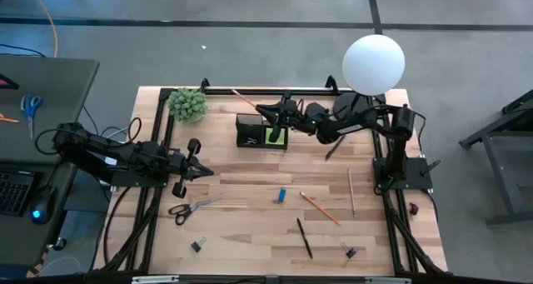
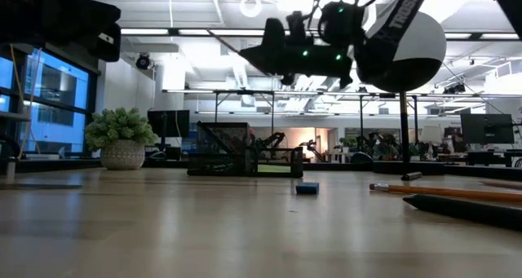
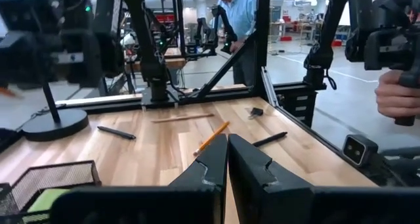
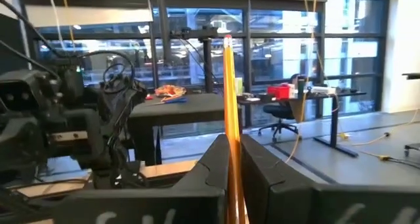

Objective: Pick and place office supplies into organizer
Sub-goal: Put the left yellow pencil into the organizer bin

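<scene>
- We see the organizer (image 1: 261, 132) on the table (image 1: 250, 234) toward twelve o'clock, with the lime-green sticky-note pad (image 1: 276, 137) in its right-hand compartment.
- Our right gripper (image 1: 268, 112) hangs just above it, clamped on an orange pencil (image 4: 230, 119).
- Our left gripper (image 1: 202, 171) waits at nine o'clock, fingers pressed together, empty.
- Black-handled scissors (image 1: 190, 207) lie at seven o'clock.
- The small blue block (image 1: 282, 196) sits near centre.
</scene>
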